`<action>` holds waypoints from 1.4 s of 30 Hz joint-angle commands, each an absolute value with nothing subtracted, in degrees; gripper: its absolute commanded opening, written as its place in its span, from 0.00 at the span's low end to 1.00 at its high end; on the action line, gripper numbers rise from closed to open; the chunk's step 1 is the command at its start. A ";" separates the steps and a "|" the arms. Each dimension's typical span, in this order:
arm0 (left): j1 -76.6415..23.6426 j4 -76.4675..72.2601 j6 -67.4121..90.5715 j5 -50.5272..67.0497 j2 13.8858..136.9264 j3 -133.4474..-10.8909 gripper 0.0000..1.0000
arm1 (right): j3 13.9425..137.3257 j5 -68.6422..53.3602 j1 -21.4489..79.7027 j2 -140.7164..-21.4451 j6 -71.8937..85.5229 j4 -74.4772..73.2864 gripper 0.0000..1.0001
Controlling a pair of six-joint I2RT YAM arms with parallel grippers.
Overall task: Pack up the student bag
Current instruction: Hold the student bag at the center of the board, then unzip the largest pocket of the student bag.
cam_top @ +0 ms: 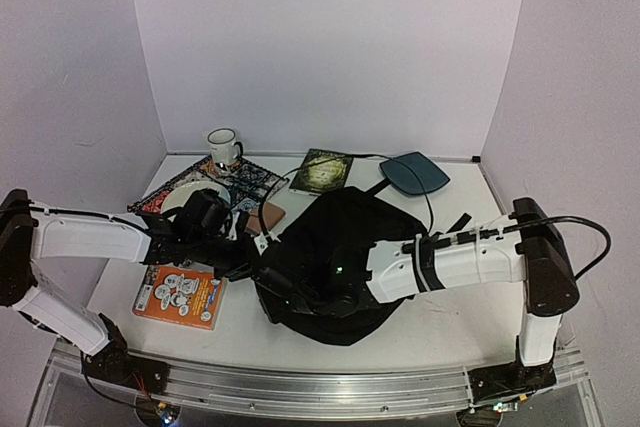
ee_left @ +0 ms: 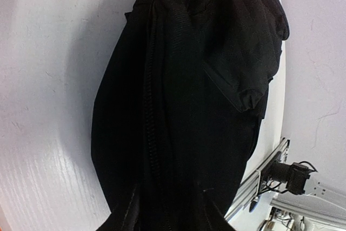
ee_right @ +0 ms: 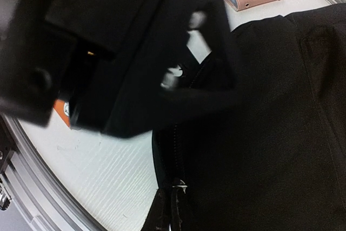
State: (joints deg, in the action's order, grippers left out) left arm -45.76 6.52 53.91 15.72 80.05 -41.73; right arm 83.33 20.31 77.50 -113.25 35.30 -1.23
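The student bag (cam_top: 340, 247), a big floppy black backpack, lies in the middle of the table. Its zip (ee_left: 151, 106) runs along the side that faces the left arm. My left gripper (cam_top: 258, 269) is at the bag's left edge. In the left wrist view its dark fingers (ee_left: 121, 217) stand either side of the zip with black fabric between them, and whether they pinch it does not show. My right gripper (ee_right: 175, 212) is pressed on the bag's near left part, shut on the small silver zip pull (ee_right: 179, 186).
A pink wallet (cam_top: 266, 216) lies just behind the left gripper, and an orange booklet (cam_top: 181, 296) lies under the left arm. At the back are a white mug (cam_top: 223, 146), a patterned book (cam_top: 215, 185), a green book (cam_top: 322, 171) and a teal pad (cam_top: 413, 173). A metal rail (cam_top: 320, 392) edges the front.
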 commanded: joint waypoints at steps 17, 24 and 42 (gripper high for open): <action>-35.88 11.27 27.04 8.20 99.78 -64.54 0.00 | 68.82 14.93 79.53 -100.86 39.03 -4.29 0.00; -33.49 14.42 21.58 6.75 110.08 -76.54 0.07 | 70.10 17.27 79.91 -102.07 38.78 -4.29 0.00; -33.74 15.86 38.38 13.17 89.28 -58.66 0.62 | 78.16 24.75 76.32 -109.35 35.64 2.41 0.00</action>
State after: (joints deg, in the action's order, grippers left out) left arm -33.65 16.52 32.57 11.08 95.16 -63.58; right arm 75.77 23.43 77.01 -108.81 37.56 0.69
